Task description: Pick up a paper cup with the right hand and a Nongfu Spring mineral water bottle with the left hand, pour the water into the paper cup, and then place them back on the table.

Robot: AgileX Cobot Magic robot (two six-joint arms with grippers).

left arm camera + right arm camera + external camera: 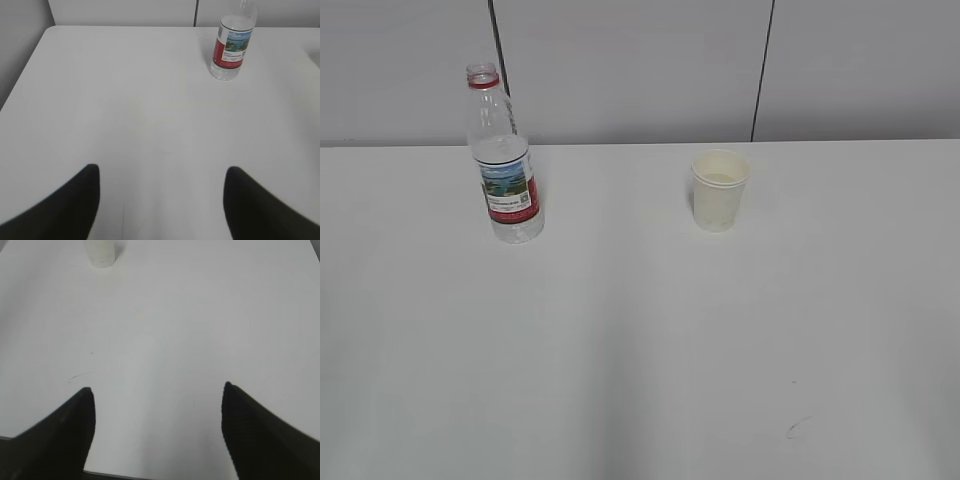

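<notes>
Looking from the exterior cam: bottle [504, 160] stands upright far left on the table [640, 360], paper cup [719, 189] upright, well apart to its right; neither arm in shot. Left wrist cam: my left claw [160, 200] is spread wide, empty, bottle ahead-right. Right wrist cam: right claw [157, 425] also spread, cup base probably at top-left. Step: pre-reach, I judge. Next: each arm fwd, square up, close.

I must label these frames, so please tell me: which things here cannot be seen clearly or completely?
- Paper cup: right wrist view, top cut by edge.
- Bottle: left wrist view, neck cut by edge.
- Bottle label text: too small.
- Both arms: outside exterior view.
</notes>
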